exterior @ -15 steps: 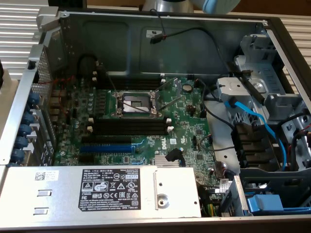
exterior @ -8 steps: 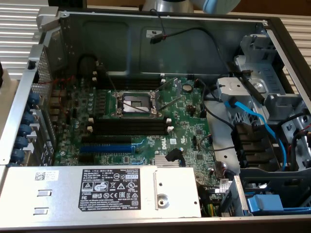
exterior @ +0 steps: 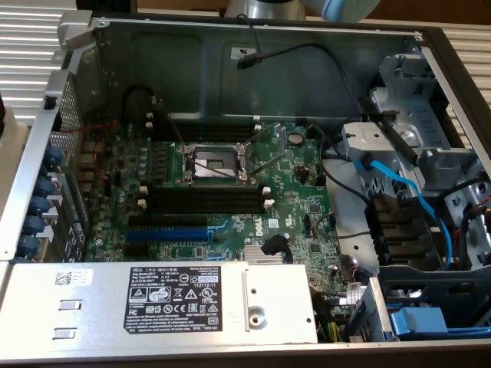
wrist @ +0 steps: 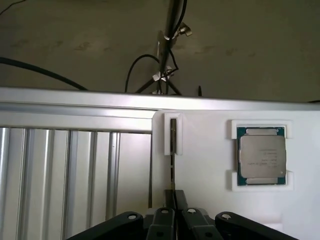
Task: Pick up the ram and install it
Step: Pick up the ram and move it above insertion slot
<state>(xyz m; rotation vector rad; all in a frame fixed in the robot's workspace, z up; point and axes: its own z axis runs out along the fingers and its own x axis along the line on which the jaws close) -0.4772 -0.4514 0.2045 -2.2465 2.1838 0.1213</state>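
White plastic carries the ram (wrist: pixel 173 139): a small slotted holder (wrist: pixel 178 146) on a white plate (wrist: pixel 205 170) has the stick standing on its long edge. From the wrist it is seen edge-on, a thin dark strip running straight out ahead of the hand (wrist: pixel 173 194). The hand's black fingers (wrist: pixel 182 201) are drawn almost together, with only the stick's thickness between them, and they grip its near end. Its far end sits in the holder, just beyond the fingertips. Chips and label cannot be made out from this angle.

Off to one side of the hand, well apart from the ram, a processor (wrist: pixel 261 156) with a metal lid on a green board lies flat in its own white recess in the plate. On the hand's other side the ribbed aluminium bench (wrist: pixel 75 170) runs up against the plate's edge. Farther ahead of the hand, past the bench's far rail, what looks like a thin tripod stand (wrist: pixel 170 45) rises among black cables (wrist: pixel 40 72) on a dull floor.

In the exterior view an open computer case (exterior: pixel 253 27) lies on the bench, and a pale-blue part of the arm (exterior: pixel 345 8) shows at the top edge. On the motherboard (exterior: pixel 295 192), black memory slots (exterior: pixel 203 201) with white end clips lie beside the processor socket (exterior: pixel 213 162). A blue expansion slot (exterior: pixel 167 232) lies between those slots and the labelled power supply (exterior: pixel 92 303).
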